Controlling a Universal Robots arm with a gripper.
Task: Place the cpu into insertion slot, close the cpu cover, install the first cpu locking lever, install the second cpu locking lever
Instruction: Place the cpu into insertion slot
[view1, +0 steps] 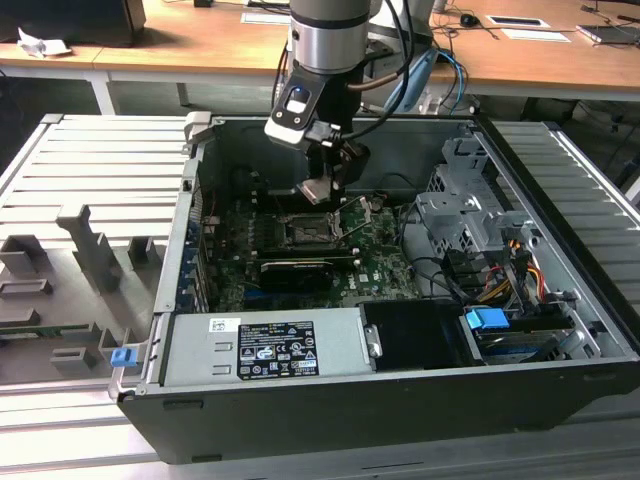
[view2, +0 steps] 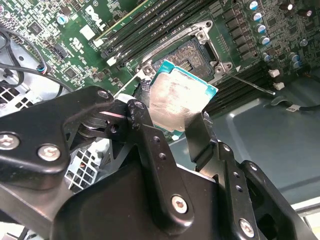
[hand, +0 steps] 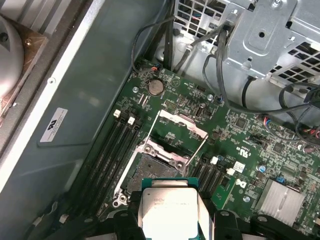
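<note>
My fingers (view2: 150, 145) clamp the cpu (view2: 177, 102) by its edges, held in the air over the insertion slot (view1: 305, 232), which lies at six o'clock of it in the exterior view. The cpu cover (hand: 182, 121) stands raised.

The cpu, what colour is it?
The cpu is dull silver-grey on top with a blue-green edge, best seen in the second wrist view.
</note>
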